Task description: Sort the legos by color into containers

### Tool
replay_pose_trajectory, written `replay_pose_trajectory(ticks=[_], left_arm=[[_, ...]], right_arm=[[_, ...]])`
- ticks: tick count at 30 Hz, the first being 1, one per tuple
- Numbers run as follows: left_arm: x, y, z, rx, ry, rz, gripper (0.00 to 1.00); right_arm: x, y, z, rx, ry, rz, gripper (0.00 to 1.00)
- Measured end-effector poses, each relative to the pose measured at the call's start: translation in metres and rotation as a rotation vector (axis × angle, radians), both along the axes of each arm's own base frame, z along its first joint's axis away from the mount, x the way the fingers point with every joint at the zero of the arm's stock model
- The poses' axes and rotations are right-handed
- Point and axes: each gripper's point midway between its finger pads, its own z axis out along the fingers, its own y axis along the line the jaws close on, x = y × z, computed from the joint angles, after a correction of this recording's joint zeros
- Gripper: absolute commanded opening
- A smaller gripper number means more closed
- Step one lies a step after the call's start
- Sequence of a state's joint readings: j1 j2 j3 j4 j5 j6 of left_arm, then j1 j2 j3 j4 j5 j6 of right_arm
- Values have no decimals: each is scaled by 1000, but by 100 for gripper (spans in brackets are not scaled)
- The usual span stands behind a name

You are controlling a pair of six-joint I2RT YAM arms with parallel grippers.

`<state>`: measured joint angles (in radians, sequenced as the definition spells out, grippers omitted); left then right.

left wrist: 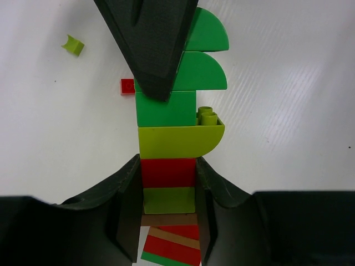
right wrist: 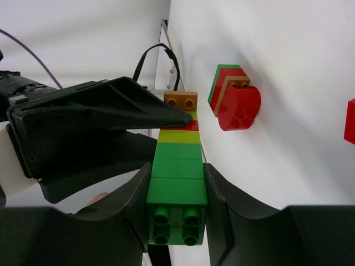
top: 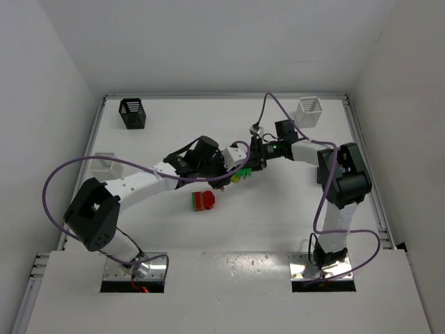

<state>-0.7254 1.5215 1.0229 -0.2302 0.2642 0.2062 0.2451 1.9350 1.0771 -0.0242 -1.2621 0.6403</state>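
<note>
- We are seeing the left end effector (left wrist: pixel 169 176) clamping the red and yellow-green bricks at one end of a multicolour lego stack (left wrist: pixel 177 141).
- The right end effector (right wrist: pixel 177 191) is gripping the green bricks at the stack's other end, near the middle of the worktop (top: pixel 278 223).
- A red-and-green stack (top: pixel 203 201) is lying just beside them, while a black basket (top: pixel 132 113) and a white basket (top: pixel 309 110) are standing at the far corners.

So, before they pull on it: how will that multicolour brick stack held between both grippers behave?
Probably stiff: the stack runs straight between the left gripper and right gripper without sagging. Under bending it would likely snap apart at a seam, being many joined bricks. The rounded green bricks may be slippery to pinch.
</note>
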Motion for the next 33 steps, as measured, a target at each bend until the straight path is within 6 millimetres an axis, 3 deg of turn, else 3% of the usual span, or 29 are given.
replay_pose_trajectory(ticks=[5, 12, 19, 23, 27, 31, 33], left_arm=[[0, 1, -1, 7, 0, 3, 18], [1, 9, -9, -9, -33, -1, 15], [6, 66, -43, 97, 4, 98, 15], [14, 83, -48, 115, 8, 142, 15], [17, 86, -50, 120, 12, 148, 21], [23, 82, -60, 137, 39, 149, 35], [26, 80, -66, 146, 56, 151, 35]], right_arm=[[0, 1, -2, 1, 4, 2, 1], [-1, -2, -6, -7, -10, 3, 0], [6, -21, -3, 14, 10, -29, 0], [12, -34, -5, 10, 15, -67, 0], [14, -41, -10, -27, 8, -85, 0], [16, -45, -16, -103, -30, -103, 0], [16, -46, -13, -124, -53, -107, 0]])
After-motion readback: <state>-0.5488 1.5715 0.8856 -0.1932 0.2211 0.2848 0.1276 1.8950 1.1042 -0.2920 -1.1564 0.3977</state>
